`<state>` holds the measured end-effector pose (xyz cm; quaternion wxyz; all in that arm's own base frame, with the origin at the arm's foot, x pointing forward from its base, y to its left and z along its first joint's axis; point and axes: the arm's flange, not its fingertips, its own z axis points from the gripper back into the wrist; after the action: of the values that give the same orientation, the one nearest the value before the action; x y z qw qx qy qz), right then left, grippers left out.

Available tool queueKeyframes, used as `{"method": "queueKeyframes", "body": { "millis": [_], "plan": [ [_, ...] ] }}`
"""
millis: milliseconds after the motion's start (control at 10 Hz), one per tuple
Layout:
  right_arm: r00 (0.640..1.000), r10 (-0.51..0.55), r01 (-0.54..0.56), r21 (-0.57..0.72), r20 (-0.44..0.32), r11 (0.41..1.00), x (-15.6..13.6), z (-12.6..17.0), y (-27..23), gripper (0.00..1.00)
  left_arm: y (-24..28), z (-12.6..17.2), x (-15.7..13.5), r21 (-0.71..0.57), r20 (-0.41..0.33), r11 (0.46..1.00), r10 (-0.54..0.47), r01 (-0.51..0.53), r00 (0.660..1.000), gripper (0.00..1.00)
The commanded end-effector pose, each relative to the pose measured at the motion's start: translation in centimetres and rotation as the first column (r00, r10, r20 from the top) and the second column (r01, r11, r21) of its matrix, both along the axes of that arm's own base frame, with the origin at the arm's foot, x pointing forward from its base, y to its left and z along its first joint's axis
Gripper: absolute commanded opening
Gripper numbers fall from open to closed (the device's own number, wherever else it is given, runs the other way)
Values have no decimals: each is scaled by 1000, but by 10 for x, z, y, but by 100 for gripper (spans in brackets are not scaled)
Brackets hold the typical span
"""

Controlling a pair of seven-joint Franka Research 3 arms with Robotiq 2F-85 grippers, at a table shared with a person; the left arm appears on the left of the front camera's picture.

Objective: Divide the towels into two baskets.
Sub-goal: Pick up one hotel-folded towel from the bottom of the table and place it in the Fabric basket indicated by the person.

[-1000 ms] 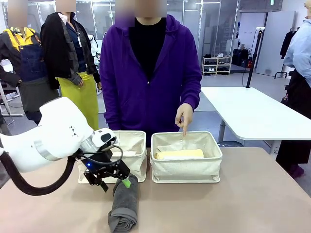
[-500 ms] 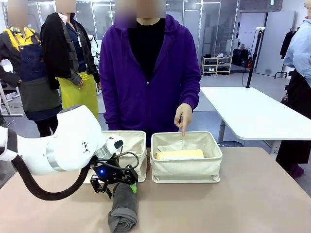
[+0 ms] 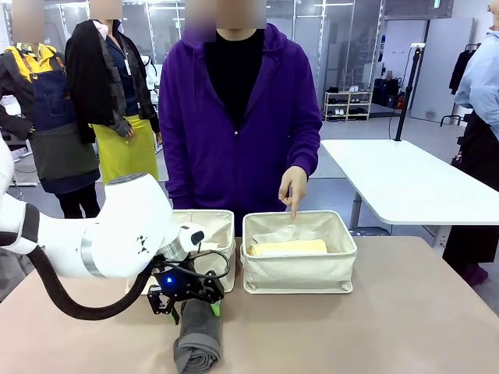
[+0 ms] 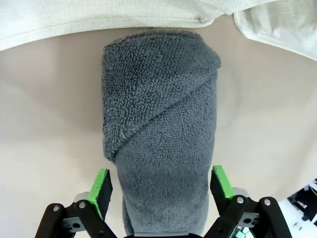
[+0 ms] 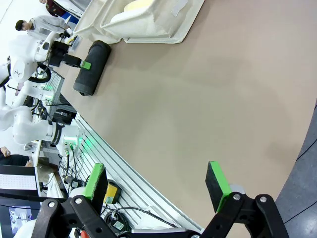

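Note:
A dark grey towel (image 3: 198,336) lies rolled on the table in front of the left basket (image 3: 222,234). My left gripper (image 3: 192,302) is down over the towel's far end, open, a green pad on each side. In the left wrist view the grey towel (image 4: 158,134) runs up between the fingers (image 4: 100,186) of my left gripper (image 4: 161,184). A pale yellow towel (image 3: 287,248) lies in the right basket (image 3: 300,273). My right gripper (image 5: 156,179) hangs open over bare table, far from the grey towel (image 5: 92,67).
A person in a purple hoodie stands behind the baskets and points one finger (image 3: 295,207) down into the right basket. The two baskets stand side by side with a narrow gap. Bare tabletop (image 3: 374,327) stretches to the right and front.
My left arm has swung right and lowered, so the open gripper has come down around the grey towel's far end. The towel and the person's hand have stayed put.

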<state>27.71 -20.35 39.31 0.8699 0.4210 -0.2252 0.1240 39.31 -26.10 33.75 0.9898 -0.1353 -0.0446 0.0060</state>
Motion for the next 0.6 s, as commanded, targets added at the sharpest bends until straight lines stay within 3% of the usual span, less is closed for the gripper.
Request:
{"method": "queueKeyframes", "body": {
  "millis": [0, 200, 500],
  "plan": [
    [1000, -11, 11, 18, 1, 1000, -2, 3, 1, 100, -13, -9, 8, 3, -23, 1000, 15, -15, 1000, 100],
    [1000, -11, 11, 18, 1, 1000, -2, 3, 1, 100, -17, -15, 9, 10, -47, 1000, 26, -26, 999, 100],
    [1000, -11, 11, 18, 1, 1000, -2, 3, 1, 100, -19, -18, 9, 17, -61, 1000, 24, -23, 998, 68]
  ]
}}
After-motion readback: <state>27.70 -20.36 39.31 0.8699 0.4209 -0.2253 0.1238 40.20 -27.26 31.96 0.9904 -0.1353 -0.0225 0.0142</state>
